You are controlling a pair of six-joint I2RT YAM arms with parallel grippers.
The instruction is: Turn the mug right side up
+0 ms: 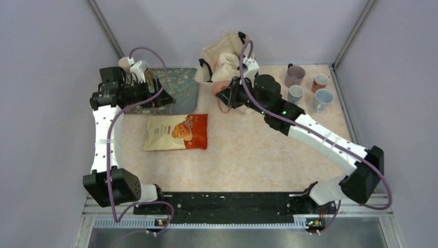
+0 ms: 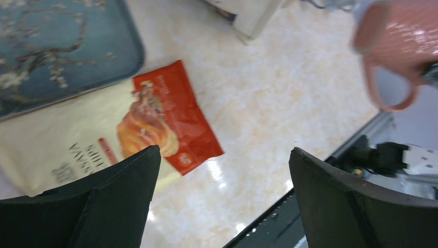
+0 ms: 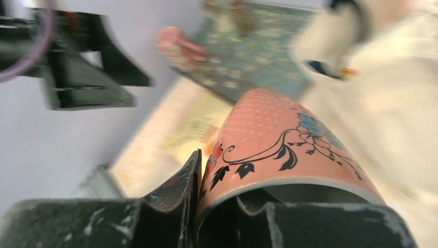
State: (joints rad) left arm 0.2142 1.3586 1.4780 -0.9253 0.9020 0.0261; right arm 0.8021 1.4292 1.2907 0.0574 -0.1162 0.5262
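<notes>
The pink mug (image 3: 279,139) with a flower pattern is held in my right gripper (image 3: 217,206), one finger outside the wall and one inside the rim. It hangs in the air on its side above the table, in front of the cloth bag; in the top view the mug (image 1: 221,89) is at the gripper's tip, handle hanging down. The left wrist view shows the mug (image 2: 397,41) at upper right with its handle loop below. My left gripper (image 2: 222,201) is open and empty, held over the tray's near edge (image 1: 170,101).
A blue floral tray (image 1: 183,88) lies at back left. A snack packet (image 1: 176,132) lies below it. A cream cloth bag (image 1: 224,57) stands at the back. Several other mugs (image 1: 304,85) stand at the back right.
</notes>
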